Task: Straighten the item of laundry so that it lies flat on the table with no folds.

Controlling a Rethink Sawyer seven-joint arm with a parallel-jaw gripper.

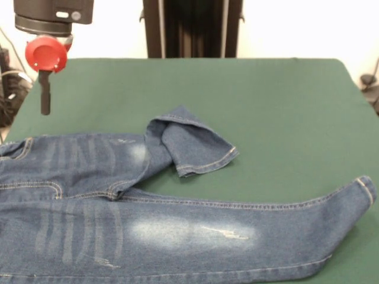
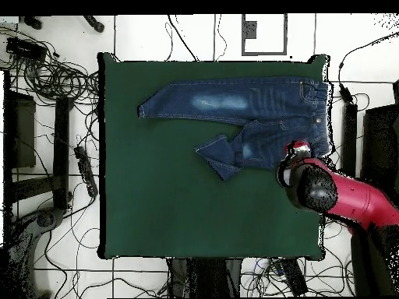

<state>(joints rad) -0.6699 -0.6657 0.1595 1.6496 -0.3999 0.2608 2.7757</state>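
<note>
Green felt tabletop (image 1: 278, 100) is carrying the jeans (image 1: 177, 231); one leg is lying straight, the other is doubling back at the knee, its hem (image 1: 207, 163) pointing sideways; denim is looking soft, fairly heavy, likely dragging on felt; that hem seems the best hold; end effector (image 1: 45, 97) is hovering above the waistband side, whether its gripper is open I cannot tell.

The jeans (image 1: 148, 219) run off the front view's left and bottom edges. In the overhead view, the arm (image 2: 343, 195) covers their waist corner. Whether the gripper (image 1: 45, 94) is open is unclear.
</note>
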